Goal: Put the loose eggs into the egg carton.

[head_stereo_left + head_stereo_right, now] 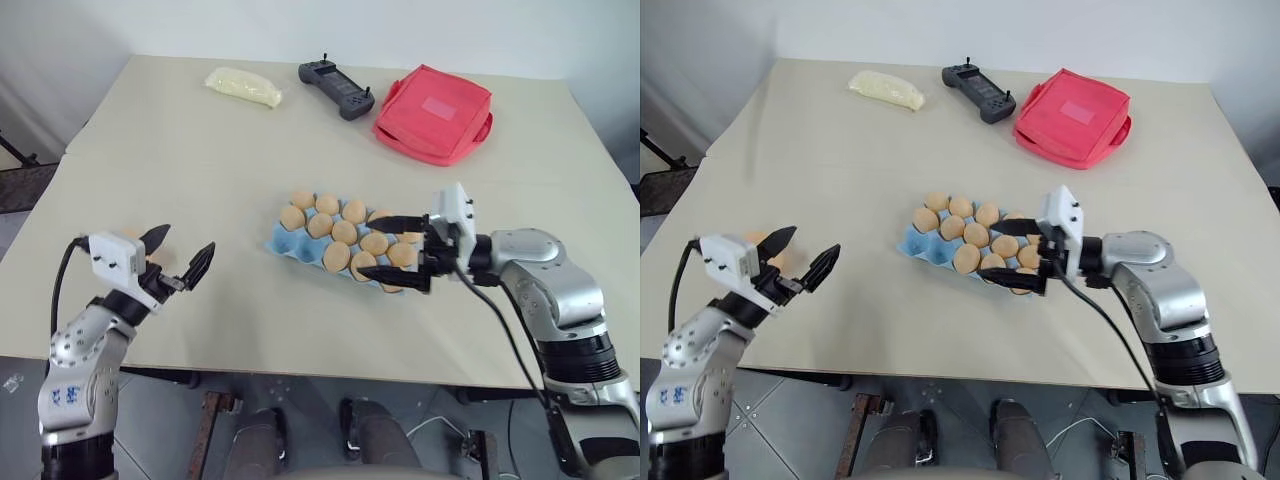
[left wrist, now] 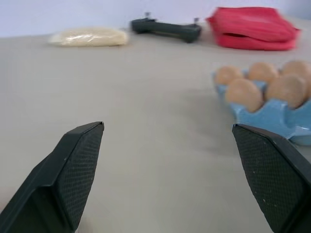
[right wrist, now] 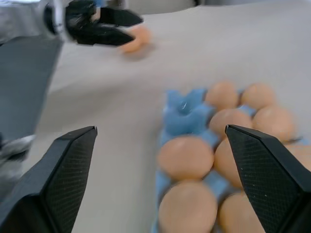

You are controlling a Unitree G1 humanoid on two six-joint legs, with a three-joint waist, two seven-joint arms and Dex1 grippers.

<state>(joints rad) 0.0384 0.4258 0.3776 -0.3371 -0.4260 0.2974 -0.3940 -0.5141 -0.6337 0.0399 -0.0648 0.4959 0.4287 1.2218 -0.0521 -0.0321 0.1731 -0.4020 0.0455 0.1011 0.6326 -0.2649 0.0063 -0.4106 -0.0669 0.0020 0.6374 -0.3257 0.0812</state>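
On table centre: egg carton nearly full of eggs | both grippers' jaws spread, empty

This looks like a robot test room or lab rather than a home. A plain beige surface stands against a bare white wall at twelve o'clock, over a grey tiled floor. A black handheld controller with antennas lies near the far edge at about twelve o'clock, and a loose black cable trails at about four o'clock.
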